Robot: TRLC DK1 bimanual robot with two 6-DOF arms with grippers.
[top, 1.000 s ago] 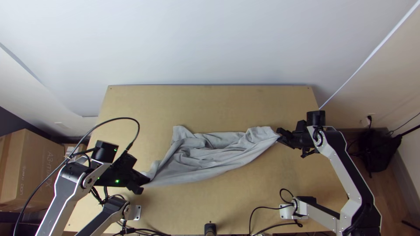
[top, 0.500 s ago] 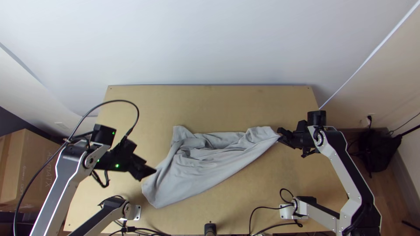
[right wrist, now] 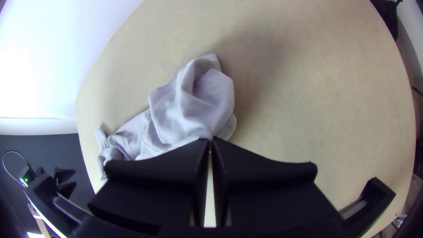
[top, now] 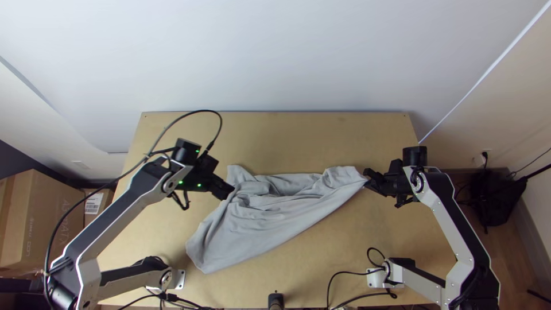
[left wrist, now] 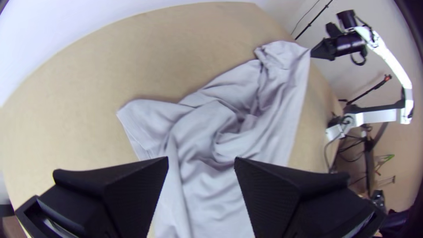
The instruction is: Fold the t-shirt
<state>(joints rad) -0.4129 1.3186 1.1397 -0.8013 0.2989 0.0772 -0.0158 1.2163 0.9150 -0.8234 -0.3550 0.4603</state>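
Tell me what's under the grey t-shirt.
The light wooden table shows along the near and far edges of the rumpled grey t-shirt, and most of the cloth appears to rest on it. Anything else beneath is covered, so I cannot tell.

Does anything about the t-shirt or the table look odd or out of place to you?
Nothing stands out: the grey t-shirt lies creased and partly bunched on the table, the right gripper pinching one end, as expected mid-fold.
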